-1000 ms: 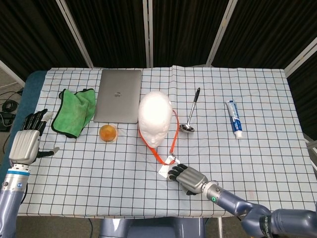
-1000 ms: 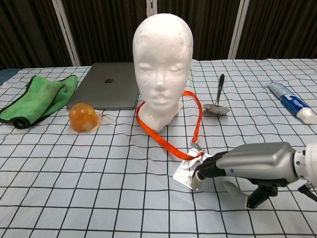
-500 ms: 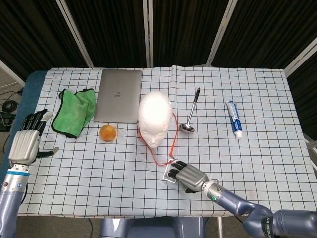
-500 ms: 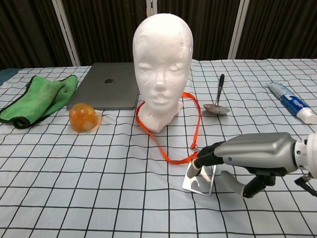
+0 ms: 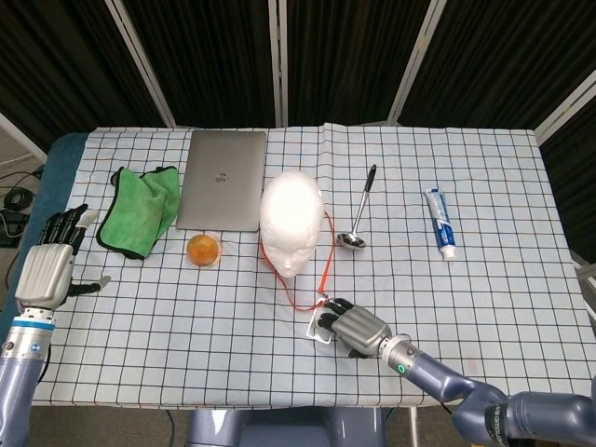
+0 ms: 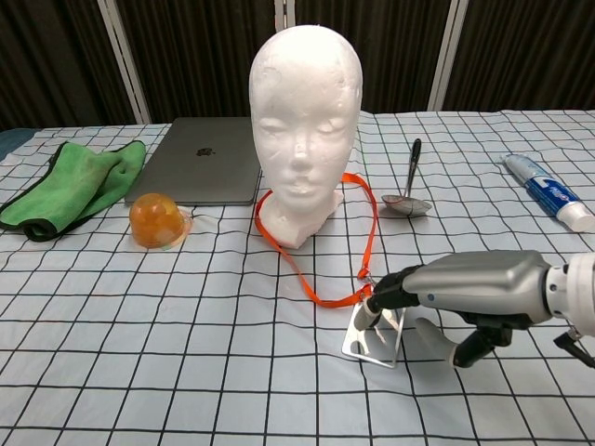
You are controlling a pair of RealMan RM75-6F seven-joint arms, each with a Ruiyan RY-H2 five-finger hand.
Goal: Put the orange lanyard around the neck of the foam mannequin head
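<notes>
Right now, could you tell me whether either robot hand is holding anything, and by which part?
The right robot hand only touches the orange lanyard at its clip end, where the clear badge holder hangs. The left robot hand holds nothing.

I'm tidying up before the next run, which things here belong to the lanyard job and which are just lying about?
Belong to the job:
orange lanyard
badge holder on its end
foam mannequin head
right robot hand, touching the badge holder

Lying about:
laptop
green cloth
orange dome
ladle
toothpaste tube
</notes>
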